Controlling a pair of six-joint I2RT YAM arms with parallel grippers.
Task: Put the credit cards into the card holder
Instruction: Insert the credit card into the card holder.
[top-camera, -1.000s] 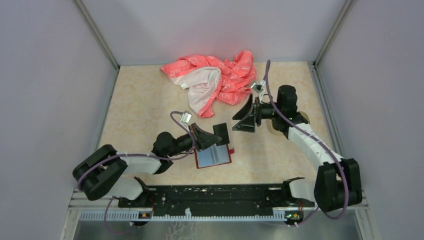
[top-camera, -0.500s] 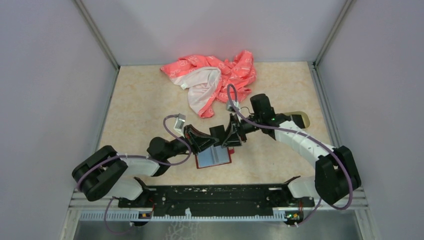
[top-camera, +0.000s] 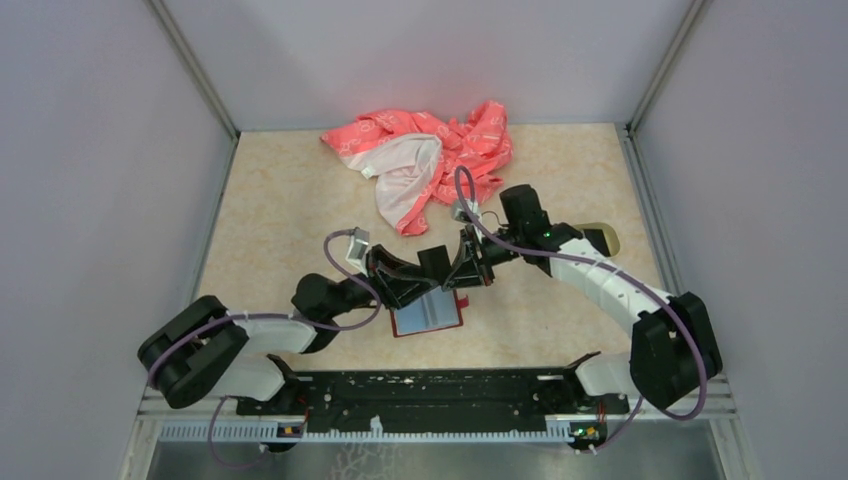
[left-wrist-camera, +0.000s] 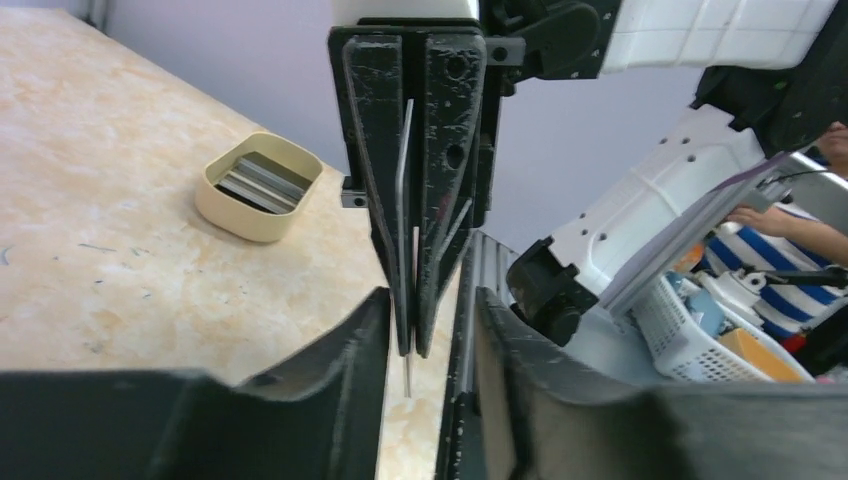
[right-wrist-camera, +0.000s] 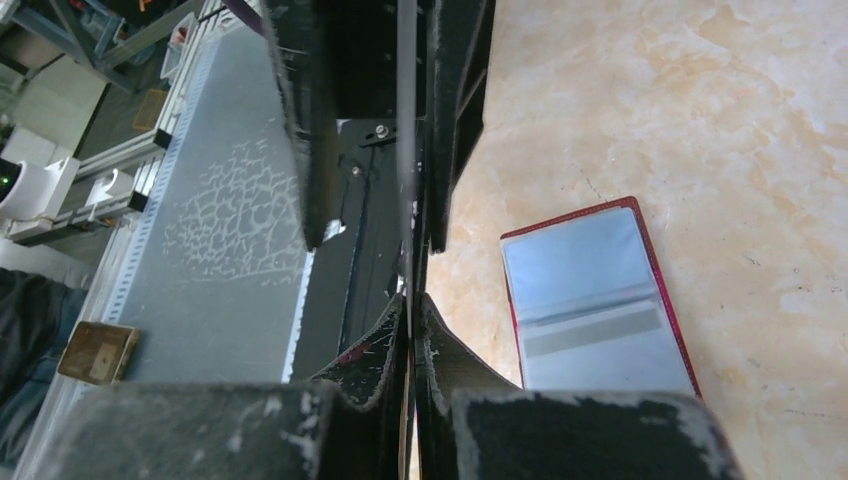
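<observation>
2 end effectors meet over the middle of the table (top-camera: 270, 200) in the top view. The left end effector (top-camera: 418, 280) is opening and the right end effector (top-camera: 460, 272) is shut on 1 dark card (top-camera: 437, 262) between them. The card holder (top-camera: 428, 315) lies open and flat just near of them, well left of the tray (top-camera: 603, 238). We judge this a handover. To do it well, the left should back off along the card's plane, so it does not drag the card askew.

From the left wrist, the right end effector (left-wrist-camera: 410, 340) is clenched on the card (left-wrist-camera: 403, 200), seen edge-on. The left's own fingers (left-wrist-camera: 330, 350) stand apart on either side of it, released. The tray (left-wrist-camera: 215, 210) sits further off on the table, with what look like the remaining cards (left-wrist-camera: 255, 180) inside.

From the right wrist, its own tips (right-wrist-camera: 395, 330) pinch the card (right-wrist-camera: 405, 150) edge-on, and the left's fingers flank it with a gap. The card holder (right-wrist-camera: 590, 300) lies to the right, pockets up, apart from the card. We expect the free edge must tilt toward a pocket mouth.
</observation>
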